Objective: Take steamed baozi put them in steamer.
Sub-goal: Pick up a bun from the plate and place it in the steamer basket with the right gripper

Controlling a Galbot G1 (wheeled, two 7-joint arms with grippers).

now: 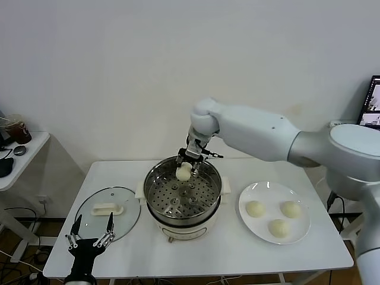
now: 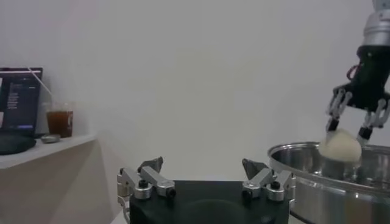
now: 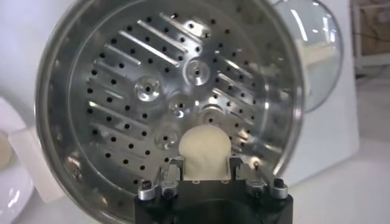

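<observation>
Head view: right gripper [image 1: 189,161] holds baozi [image 1: 183,172] over steamer [image 1: 155,178]; 3 plated.

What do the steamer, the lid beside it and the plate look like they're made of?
Steamer: polished metal, probably stainless steel, mirror-bright with a perforated tray. Lid: clear glass, table visible through it, white likely-plastic handle. Plate: glossy white, ceramic or melamine; can't tell which.

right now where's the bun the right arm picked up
In the head view it hangs mid-table, the baozi shut in the right gripper over the far side of the steamer.
</observation>
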